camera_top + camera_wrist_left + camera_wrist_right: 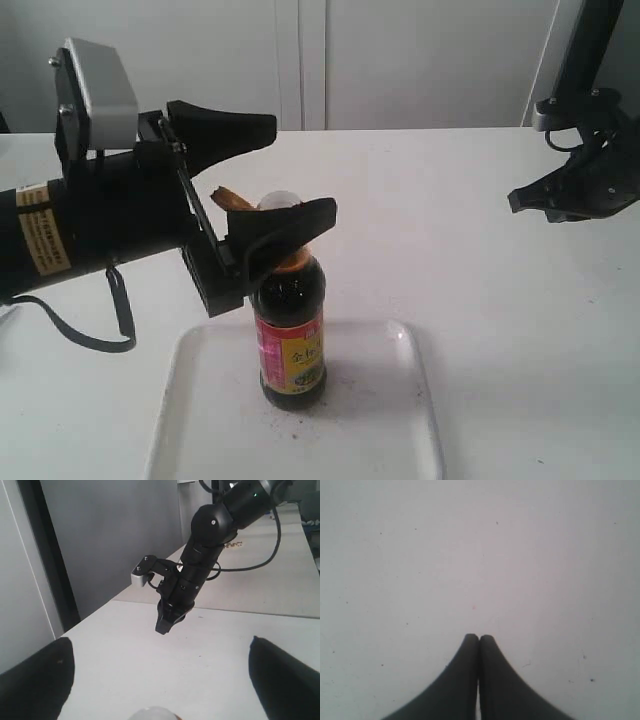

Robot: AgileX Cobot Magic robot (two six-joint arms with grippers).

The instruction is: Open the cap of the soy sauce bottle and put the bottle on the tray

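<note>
The soy sauce bottle (292,345) stands upright on the white tray (200,420), its red, yellow and green label facing the camera. Its amber cap (232,199) is flipped back on its hinge, and the white spout (281,201) is bare. My left gripper (300,168) is open around the bottle top, one finger behind and one in front of the neck. In the left wrist view the spout (152,714) shows low between the wide-spread fingers (35,680), clear of both. My right gripper (515,200) rests on the table far right, shut on nothing, fingertips together (479,638).
The tray lies at the front of a white table (480,290), with a few dark specks by the bottle's base. A grey wall and cabinet doors stand behind. The right arm (172,615) hangs over the table's far side in the left wrist view.
</note>
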